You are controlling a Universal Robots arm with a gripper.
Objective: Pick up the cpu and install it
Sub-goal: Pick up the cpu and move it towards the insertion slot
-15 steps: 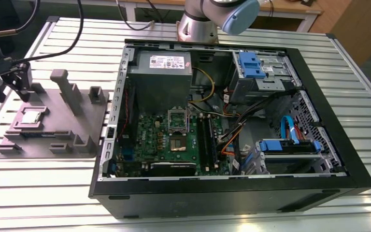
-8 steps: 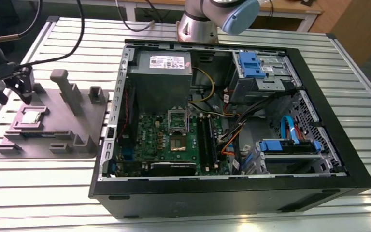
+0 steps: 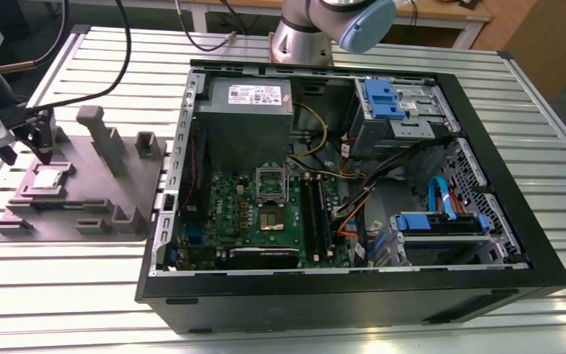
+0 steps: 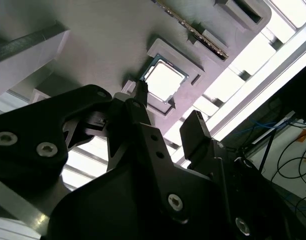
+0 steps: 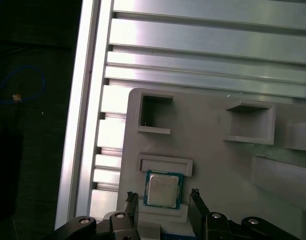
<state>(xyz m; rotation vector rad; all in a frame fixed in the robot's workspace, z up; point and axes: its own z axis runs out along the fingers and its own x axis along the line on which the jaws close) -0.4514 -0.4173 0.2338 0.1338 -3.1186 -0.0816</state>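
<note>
The cpu [image 3: 49, 179], a small square chip with a silvery top, lies flat in a recess of the grey fixture plate [image 3: 116, 195] at the exterior view's left. My gripper [image 3: 27, 150] hangs just above it, open. In the first wrist view the cpu [image 5: 163, 189] sits between the two black fingertips [image 5: 132, 200], which stand a little wider than the chip and hold nothing. The second wrist view shows the same chip [image 4: 164, 80] beyond my gripper [image 4: 168, 111]. The green motherboard [image 3: 263, 214] lies inside the open computer case [image 3: 519, 243], with its socket [image 3: 271, 215] uncovered.
Tall grey posts [image 3: 96, 133] rise from the fixture plate close to the gripper. A memory stick [image 3: 42, 203] lies on the plate near the cpu. Inside the case are a power supply [image 3: 248, 99], blue drive bays [image 3: 391, 99] and loose cables [image 3: 362, 184]. The slatted metal table [image 3: 67, 295] surrounds everything.
</note>
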